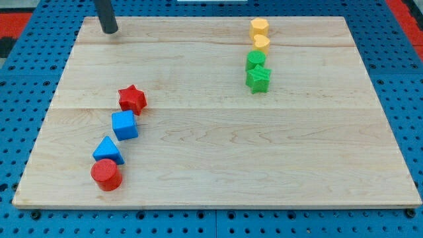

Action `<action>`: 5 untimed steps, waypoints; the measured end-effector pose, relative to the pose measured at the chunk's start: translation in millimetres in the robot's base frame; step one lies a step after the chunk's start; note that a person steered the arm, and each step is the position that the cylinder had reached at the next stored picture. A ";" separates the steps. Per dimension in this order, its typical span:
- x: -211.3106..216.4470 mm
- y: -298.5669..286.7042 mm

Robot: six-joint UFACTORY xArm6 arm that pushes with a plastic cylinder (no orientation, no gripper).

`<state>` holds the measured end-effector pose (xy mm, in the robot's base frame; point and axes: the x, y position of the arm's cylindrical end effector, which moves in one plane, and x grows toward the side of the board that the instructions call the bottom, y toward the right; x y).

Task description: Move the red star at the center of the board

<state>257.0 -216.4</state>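
The red star (pixel 132 99) lies on the wooden board (pixel 218 165), left of the middle. My tip (pixel 110 30) rests near the board's top left corner, well above the red star and apart from it. A blue cube (pixel 125 125) touches the star's lower side. Below that come a blue triangle (pixel 108 151) and a red cylinder (pixel 106 175), forming a slanted line toward the view's bottom left.
At the view's upper right, a yellow hexagonal block, a yellow heart-like block (pixel 262 43), a green round block (pixel 256 61) and a green star (pixel 258 79) stand in a column. Blue pegboard surrounds the board.
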 end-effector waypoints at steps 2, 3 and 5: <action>158.6 -32.7; 163.1 -45.6; 164.9 51.2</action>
<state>421.9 -165.2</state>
